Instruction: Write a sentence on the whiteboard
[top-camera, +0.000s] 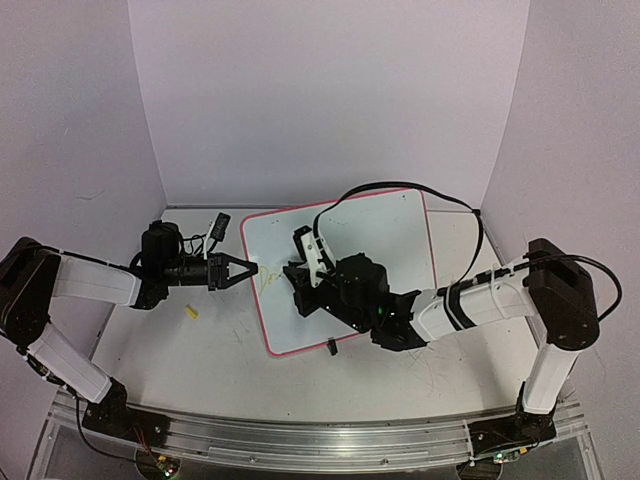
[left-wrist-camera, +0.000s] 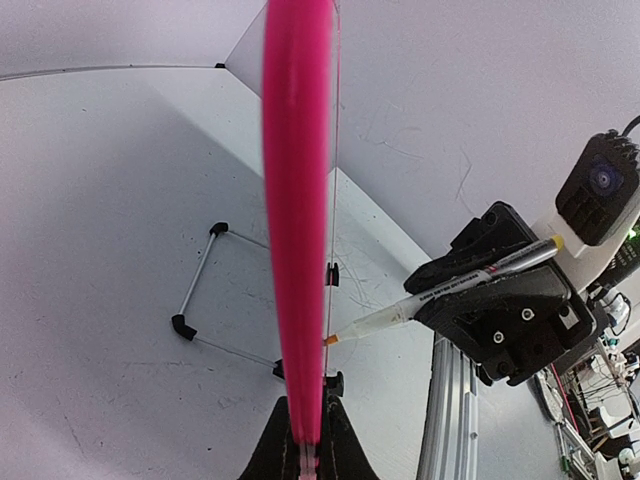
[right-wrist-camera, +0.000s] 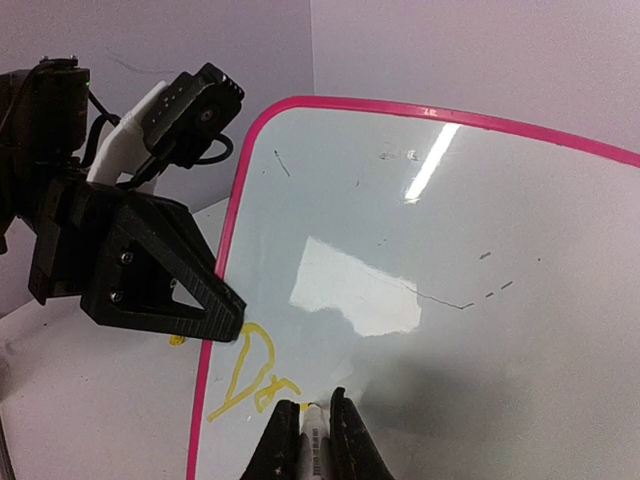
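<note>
- The whiteboard sat at the centre of the tabletop, raised on a wire stand with black feet.
- The left gripper came in from 9 o'clock, its jaws pinched shut on the pink rim at the board's left edge.
- The right gripper was clamped on a marker, whose yellow tip met the board face just inside that rim.
- Of the sentence, only a yellow "Dr" showed. It sat near the middle of the board's left edge, between the left gripper's finger and the right gripper's fingertips.
- In the top view, the right arm reached in from 4 o'clock, and its wrist hid the board's middle and lower part.
- A black cable arched over the board from 12 to 2 o'clock.
- A small yellow object lay on the tabletop at 8 o'clock, apart from the board.
- Short dark streaks marked the board's glossy face.
</note>
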